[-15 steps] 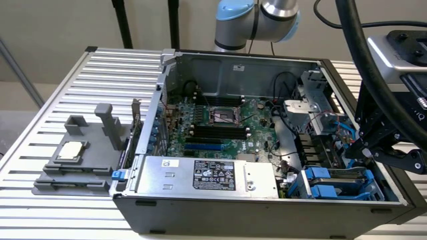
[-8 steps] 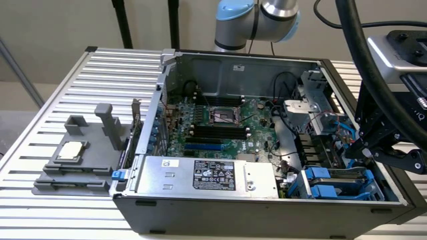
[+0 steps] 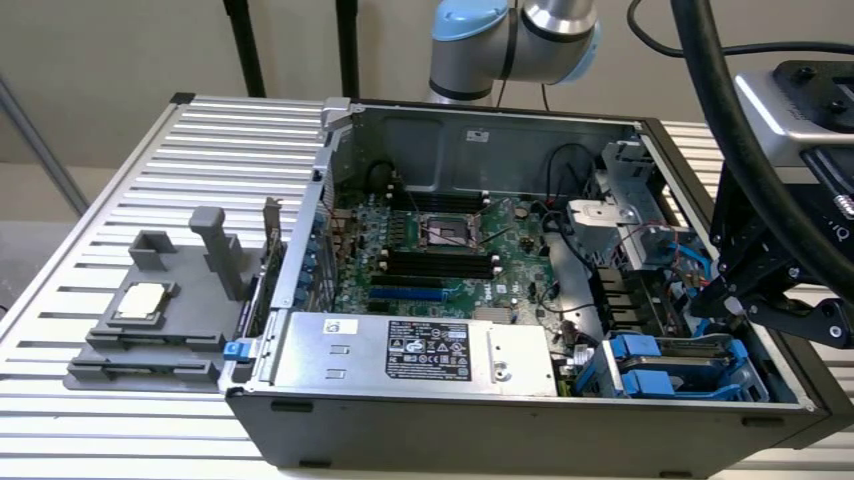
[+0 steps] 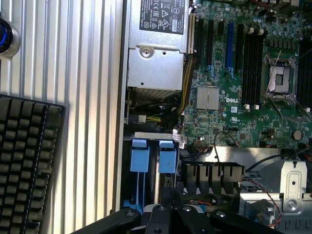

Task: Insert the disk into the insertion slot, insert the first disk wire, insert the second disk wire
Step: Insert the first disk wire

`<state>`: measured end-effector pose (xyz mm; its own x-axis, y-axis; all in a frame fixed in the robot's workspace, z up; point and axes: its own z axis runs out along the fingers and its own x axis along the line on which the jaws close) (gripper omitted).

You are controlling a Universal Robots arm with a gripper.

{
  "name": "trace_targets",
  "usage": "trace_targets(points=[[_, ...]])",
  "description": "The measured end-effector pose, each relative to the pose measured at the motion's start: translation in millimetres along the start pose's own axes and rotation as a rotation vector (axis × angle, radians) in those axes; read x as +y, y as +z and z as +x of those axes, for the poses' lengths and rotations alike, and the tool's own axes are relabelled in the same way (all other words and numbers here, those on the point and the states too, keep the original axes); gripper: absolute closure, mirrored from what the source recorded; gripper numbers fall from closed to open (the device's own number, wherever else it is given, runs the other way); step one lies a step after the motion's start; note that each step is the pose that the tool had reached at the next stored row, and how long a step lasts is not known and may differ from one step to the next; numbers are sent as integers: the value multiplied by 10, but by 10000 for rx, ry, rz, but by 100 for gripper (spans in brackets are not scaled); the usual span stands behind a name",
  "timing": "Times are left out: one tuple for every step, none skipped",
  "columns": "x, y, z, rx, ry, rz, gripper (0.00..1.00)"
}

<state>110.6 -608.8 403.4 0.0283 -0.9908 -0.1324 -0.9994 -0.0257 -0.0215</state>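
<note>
The gripper [image 4: 171,202], its jaws pinched together on nothing I could make out, hung over the blue-railed drive bay [image 3: 663,384] at the near corner of the computer case [image 3: 534,425], on the exterior view's right. The step in hand looked to be the first one, seating the drive (whether it already lay between those rails I could not tell). Any push there would call for a straight line along the rails, with the loose wires [image 3: 651,240] just behind the bay kept clear.
</note>
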Motion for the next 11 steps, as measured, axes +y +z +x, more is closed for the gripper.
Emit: trace_targets(points=[[0, 0, 0, 0, 0, 0, 87], [0, 0, 0, 0, 0, 0, 87], [0, 0, 0, 0, 0, 0, 87], [0, 0, 0, 0, 0, 0, 87], [0, 0, 0, 0, 0, 0, 87], [0, 0, 0, 0, 0, 0, 87], [0, 0, 0, 0, 0, 0, 87], [0, 0, 0, 0, 0, 0, 87], [0, 0, 0, 0, 0, 0, 87], [0, 0, 0, 0, 0, 0, 87], [0, 0, 0, 0, 0, 0, 87]])
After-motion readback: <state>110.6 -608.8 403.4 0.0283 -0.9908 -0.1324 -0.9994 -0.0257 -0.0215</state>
